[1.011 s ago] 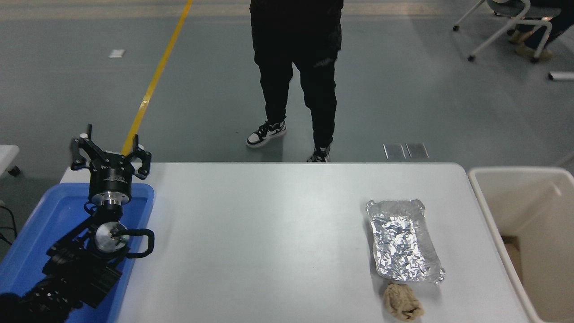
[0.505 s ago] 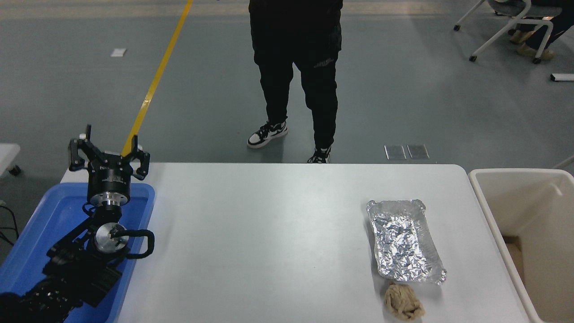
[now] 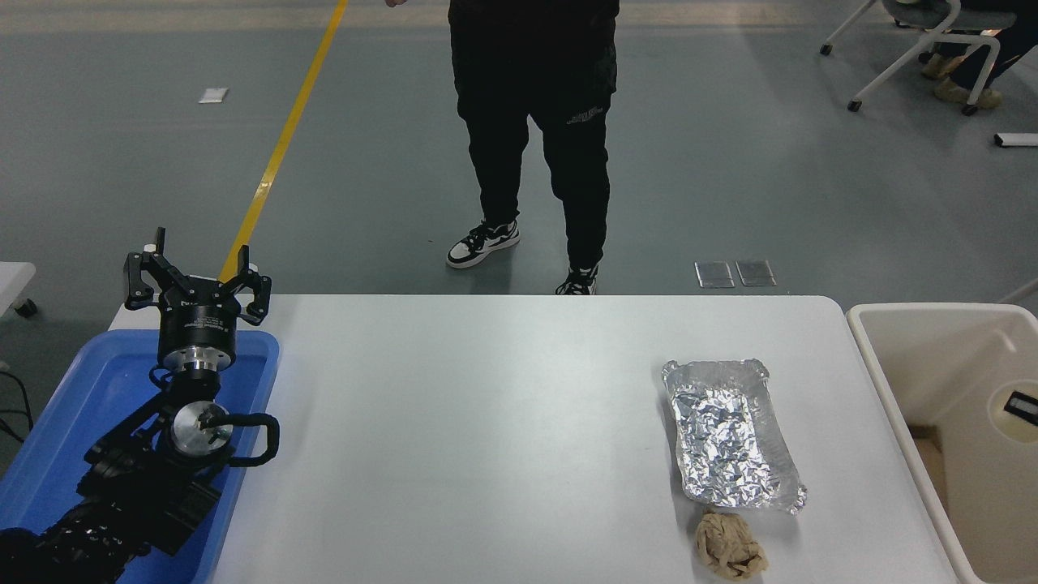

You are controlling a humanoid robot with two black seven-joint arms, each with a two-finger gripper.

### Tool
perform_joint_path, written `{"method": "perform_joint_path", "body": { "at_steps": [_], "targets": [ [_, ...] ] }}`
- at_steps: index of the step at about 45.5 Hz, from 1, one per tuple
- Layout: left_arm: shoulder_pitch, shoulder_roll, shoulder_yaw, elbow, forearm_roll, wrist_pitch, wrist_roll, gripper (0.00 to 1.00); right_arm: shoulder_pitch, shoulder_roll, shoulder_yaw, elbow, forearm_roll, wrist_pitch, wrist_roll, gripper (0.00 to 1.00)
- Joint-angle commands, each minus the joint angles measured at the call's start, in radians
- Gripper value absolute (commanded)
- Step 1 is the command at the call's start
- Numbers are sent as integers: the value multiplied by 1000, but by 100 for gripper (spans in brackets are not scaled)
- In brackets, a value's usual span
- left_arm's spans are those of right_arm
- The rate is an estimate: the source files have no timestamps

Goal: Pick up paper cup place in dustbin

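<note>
Paper cup (image 3: 1014,411) shows only as a cream round rim at the picture's right edge, over the dustbin (image 3: 880,350) beside the tabletop's right edge, with a small dark piece on it; whether a pincer grips it cannot be told. The right gripper itself is not clearly seen. The left gripper (image 3: 197,274) is parked, spread wide, over the blue tray (image 3: 77,389) at the left edge. If released off-centre, the cup might catch the rim.

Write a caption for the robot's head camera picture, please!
Paper cup enters over the dustbin at right; left gripper parked open above the blue tray.
</note>
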Motion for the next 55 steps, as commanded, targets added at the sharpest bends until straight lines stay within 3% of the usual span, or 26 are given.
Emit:
{"method": "perform_joint_path", "body": {
  "at_steps": [1, 3, 11, 15, 20, 25, 31, 38, 49, 55],
  "targets": [
    [0, 0, 0, 0, 0, 0, 0, 99, -29, 35, 27, -3, 8, -35, 1, 92],
    [0, 0, 0, 0, 1, 0, 0, 99, -29, 36, 27, -3, 8, -35, 1, 98],
    [0, 0, 0, 0, 1, 0, 0, 99, 0, 18, 16, 49, -4, -30, 1, 100],
    [0, 0, 0, 0, 1, 0, 2, 99, 115, -65, -25, 137, -26, -28, 1, 100],
    [0, 1, 0, 0, 3, 0, 2, 99, 359, -180, -204, 364, -47, -7, -1, 100],
    [0, 0, 0, 0, 3, -2, 2, 99, 684, -220, -488, 578, -43, 34, -4, 100],
    [0, 0, 0, 0, 3, -2, 2, 99, 1029, -183, -750, 797, -37, 214, -4, 100],
    [0, 1, 0, 0, 3, -2, 2, 99, 1269, -149, -763, 987, -6, 433, 1, 100],
    [0, 0, 0, 0, 3, 0, 2, 99, 1440, 13, -699, 1099, 333, 607, 1, 100],
    [0, 1, 0, 0, 3, 0, 2, 99, 1496, 113, -686, 1119, 396, 643, 1, 100]
  ]
}}
